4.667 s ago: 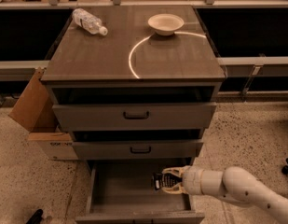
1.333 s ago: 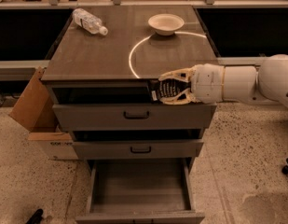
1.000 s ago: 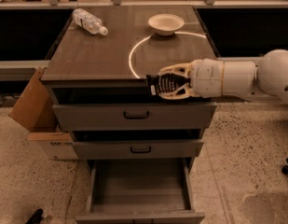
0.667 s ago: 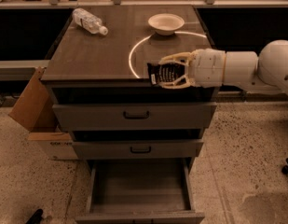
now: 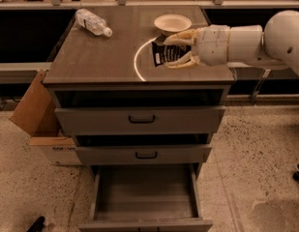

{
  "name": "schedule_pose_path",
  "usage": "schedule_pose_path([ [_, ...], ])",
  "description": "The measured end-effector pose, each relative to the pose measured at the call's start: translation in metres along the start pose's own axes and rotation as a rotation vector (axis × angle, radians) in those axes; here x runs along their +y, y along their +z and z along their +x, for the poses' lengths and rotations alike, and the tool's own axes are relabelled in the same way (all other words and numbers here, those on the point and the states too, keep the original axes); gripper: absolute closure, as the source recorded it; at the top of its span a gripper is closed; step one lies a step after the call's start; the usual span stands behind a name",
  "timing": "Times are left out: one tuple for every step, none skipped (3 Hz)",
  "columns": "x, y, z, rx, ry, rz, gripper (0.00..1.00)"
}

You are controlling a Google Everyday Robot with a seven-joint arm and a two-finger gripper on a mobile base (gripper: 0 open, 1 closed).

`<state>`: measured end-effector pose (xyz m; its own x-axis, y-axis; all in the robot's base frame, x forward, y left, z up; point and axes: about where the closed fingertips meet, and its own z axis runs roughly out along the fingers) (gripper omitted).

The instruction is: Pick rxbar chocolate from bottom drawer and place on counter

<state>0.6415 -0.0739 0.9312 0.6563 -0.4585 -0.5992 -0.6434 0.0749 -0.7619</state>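
My gripper [image 5: 172, 50] reaches in from the right over the counter [image 5: 105, 57] and is shut on the rxbar chocolate [image 5: 161, 54], a flat black wrapper with white lettering. The bar is held above the right middle of the counter, just in front of the white bowl and over the bright light arc [image 5: 138, 64]. The bottom drawer [image 5: 144, 197] is pulled open below and its grey floor is bare.
A clear plastic bottle [image 5: 92, 22] lies at the counter's back left. A white bowl [image 5: 172, 23] sits at the back right. The two upper drawers [image 5: 139, 120] stand slightly ajar. An open cardboard box [image 5: 40, 117] stands left of the cabinet.
My gripper took the bar up out of the bottom drawer, raised it past the counter's front edge, and now holds it farther back over the counter.
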Motion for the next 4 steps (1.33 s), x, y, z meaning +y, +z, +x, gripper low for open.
schedule_pose_path([
  [-0.013, 0.008, 0.009, 0.036, 0.041, -0.018, 1.0],
  [-0.024, 0.014, 0.018, 0.07, 0.067, -0.037, 1.0],
  [-0.032, 0.02, 0.026, 0.09, 0.086, -0.052, 1.0],
  [-0.036, 0.028, 0.035, 0.101, 0.111, -0.069, 1.0],
])
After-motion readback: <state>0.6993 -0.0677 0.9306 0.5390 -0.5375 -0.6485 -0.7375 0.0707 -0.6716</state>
